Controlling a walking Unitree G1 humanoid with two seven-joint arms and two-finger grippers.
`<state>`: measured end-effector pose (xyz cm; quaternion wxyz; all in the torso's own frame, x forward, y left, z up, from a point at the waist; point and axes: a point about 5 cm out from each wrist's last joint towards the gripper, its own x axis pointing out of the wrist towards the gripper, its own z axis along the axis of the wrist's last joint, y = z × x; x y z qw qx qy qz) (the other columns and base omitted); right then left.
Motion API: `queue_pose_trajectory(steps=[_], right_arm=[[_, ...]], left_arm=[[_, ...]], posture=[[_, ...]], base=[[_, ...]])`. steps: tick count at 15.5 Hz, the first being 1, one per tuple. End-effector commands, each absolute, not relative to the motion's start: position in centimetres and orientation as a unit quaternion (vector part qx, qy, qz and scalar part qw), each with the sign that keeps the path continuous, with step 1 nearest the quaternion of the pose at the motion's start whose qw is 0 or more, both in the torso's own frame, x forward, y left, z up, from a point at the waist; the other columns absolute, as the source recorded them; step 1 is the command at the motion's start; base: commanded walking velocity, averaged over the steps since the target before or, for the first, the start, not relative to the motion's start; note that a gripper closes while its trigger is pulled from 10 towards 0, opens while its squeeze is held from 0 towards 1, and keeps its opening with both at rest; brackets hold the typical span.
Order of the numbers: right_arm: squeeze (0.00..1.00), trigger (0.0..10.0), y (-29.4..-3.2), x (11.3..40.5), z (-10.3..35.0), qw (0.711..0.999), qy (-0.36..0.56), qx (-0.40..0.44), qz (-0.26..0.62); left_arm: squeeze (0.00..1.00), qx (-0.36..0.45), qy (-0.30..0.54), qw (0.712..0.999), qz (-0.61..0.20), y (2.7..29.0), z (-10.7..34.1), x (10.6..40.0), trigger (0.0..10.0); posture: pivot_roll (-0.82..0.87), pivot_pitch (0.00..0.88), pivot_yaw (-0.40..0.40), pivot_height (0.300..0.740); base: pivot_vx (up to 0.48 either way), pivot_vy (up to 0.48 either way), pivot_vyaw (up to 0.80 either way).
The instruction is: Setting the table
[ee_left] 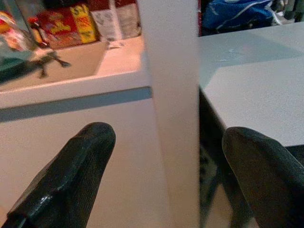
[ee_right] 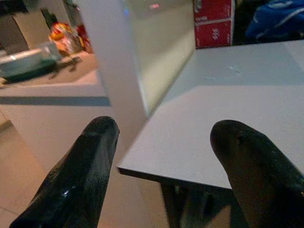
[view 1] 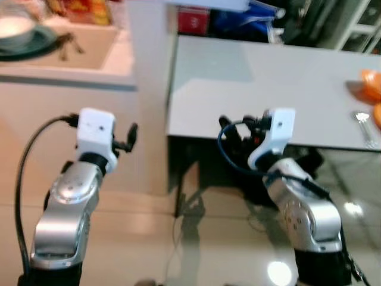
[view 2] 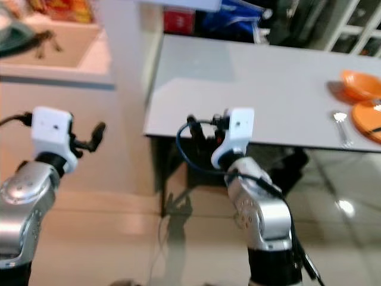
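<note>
**Surroundings: counter, column, floor**

White column (view 1: 149, 89) stands between the beige counter (view 1: 65, 65) on the robot's left and the grey tabletop. Colourful printed packets (ee_left: 71, 23) line the back of the counter; a small dark object (view 1: 66, 44) lies on it, too blurred to identify. Red boxes (ee_right: 213, 21) with white lettering sit past the table's far edge, a blue bag (ee_right: 275, 21) just beside them. Glossy pale tiled floor (view 1: 196, 238) below, showing light glare (view 1: 278, 271) and shadows. White frame or shelving (view 1: 357, 27) at far right, indistinct.
</note>
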<state>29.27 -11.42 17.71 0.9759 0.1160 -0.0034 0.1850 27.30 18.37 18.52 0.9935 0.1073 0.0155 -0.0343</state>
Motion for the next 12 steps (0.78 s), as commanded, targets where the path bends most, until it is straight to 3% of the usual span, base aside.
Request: queue_pose_trajectory(steps=[1,4,12], right_arm=[[0.00,10.0,-12.4,29.3,18.0,0.981,-0.015,0.109,0.162],[0.00,10.0,-12.4,29.5,18.7,0.980,-0.030,0.125,0.151],[0.00,10.0,-12.1,29.8,19.2,0.981,-0.035,0.127,0.146]], left_arm=[[0.00,0.111,-0.003,0.993,-0.048,17.5,19.1,27.5,10.0],[0.00,0.126,-0.027,0.991,-0.045,17.5,20.3,27.9,10.0],[0.00,0.121,-0.060,0.990,-0.031,17.7,22.3,28.1,10.0]], posture=[[0.03,0.012,-0.047,0.740],[0.04,0.002,-0.045,0.740],[0.05,0.000,-0.047,0.740]], base=[[0.000,0.480,0.00],[0.000,0.480,0.00],[0.000,0.480,-0.78]])
